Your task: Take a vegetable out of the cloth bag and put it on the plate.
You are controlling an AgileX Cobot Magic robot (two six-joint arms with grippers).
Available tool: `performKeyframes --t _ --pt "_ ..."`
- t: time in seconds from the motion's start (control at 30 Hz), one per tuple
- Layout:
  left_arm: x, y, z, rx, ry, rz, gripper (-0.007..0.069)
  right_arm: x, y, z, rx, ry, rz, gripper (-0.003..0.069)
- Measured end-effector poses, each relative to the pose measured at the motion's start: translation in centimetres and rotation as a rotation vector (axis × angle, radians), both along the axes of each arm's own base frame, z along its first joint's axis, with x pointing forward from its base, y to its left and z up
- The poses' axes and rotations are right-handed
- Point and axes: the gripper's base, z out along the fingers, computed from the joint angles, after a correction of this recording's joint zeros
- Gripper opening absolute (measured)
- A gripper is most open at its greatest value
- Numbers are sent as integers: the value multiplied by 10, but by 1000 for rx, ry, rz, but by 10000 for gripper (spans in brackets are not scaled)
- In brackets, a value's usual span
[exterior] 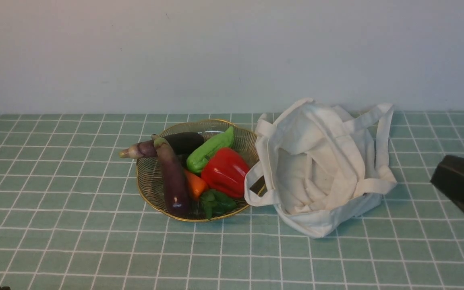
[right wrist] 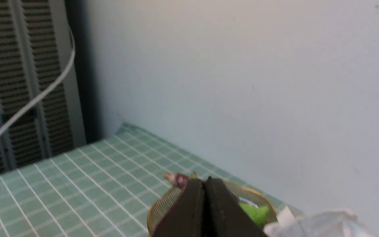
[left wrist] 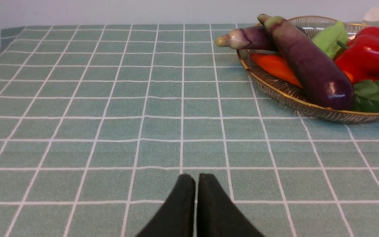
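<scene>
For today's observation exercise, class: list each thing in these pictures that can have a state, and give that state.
Cloth bag: open, slumped, nothing visible inside.
Plate: full, flat on the table.
Eggplant with green cap: lying on the plate, across a second eggplant.
Left gripper: shut, holding nothing.
Right gripper: shut, holding nothing.
</scene>
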Motion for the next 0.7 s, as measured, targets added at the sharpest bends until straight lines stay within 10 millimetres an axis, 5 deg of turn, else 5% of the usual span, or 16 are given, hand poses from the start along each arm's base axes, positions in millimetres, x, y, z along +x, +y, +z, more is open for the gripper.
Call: performKeyframes --t 0.7 --pt "0 0 0 0 0 0 -4 -3 1 2 42 -63 26 -15"
